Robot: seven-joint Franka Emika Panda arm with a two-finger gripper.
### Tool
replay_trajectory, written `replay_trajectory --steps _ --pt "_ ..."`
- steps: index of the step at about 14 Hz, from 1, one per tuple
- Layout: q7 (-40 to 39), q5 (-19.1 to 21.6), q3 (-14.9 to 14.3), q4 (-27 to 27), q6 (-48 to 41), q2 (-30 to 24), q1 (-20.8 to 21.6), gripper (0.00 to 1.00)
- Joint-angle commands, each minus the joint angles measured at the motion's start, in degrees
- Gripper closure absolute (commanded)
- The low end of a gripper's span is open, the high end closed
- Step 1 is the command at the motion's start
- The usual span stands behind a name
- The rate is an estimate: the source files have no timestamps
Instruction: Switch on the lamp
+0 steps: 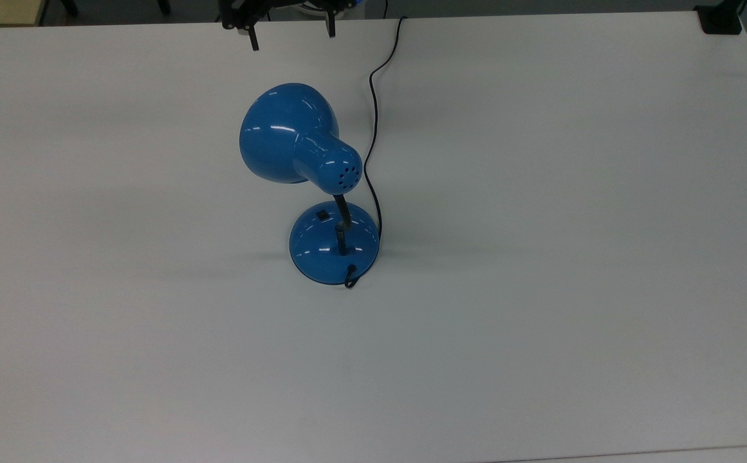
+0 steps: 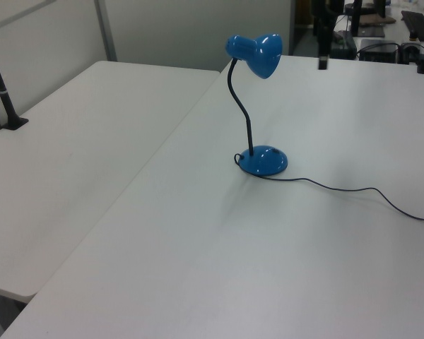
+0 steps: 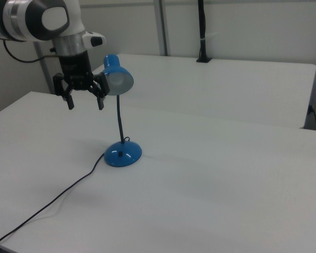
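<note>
Glossy blue metal desk lamp [image 1: 322,186] with bell-shaped shade and black gooseneck: upright, centre of white table [image 1: 540,257]. Black two-finger gripper [image 3: 85,101]: jaws apart, aloft at lamp's 12 o'clock in top view, clear of the shade.

White-grey arm [image 3: 37,18], black two-finger hand [image 3: 85,100].

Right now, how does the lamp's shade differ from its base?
The shade hangs high on the curved black neck and tilts sideways; the base sits flat on the table. The shade is bell-shaped with small vent holes at its narrow end; the base is a low dome carrying a small black switch. The cord leaves from the base, not the shade. Both are glossy blue.
</note>
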Motion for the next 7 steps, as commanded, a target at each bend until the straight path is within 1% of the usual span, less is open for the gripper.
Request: replay_trajectory --steps 1,3,4,5,7 --pt "-9.1 -1.1 -0.1 -1.4 -4.2 -1.1 -0.2 0.00" --pt "-8.9 -1.0 -0.1 -4.9 -3.2 -1.6 -0.3 0.00" --pt "-9.4 -1.0 0.0 -8.1 -1.3 -2.5 -0.4 0.00" --pt "-9.6 -1.0 0.1 -12.0 2.0 -3.4 -0.4 0.01" --pt "-9.5 -1.0 1.2 -18.7 9.0 -4.9 -0.4 0.05"
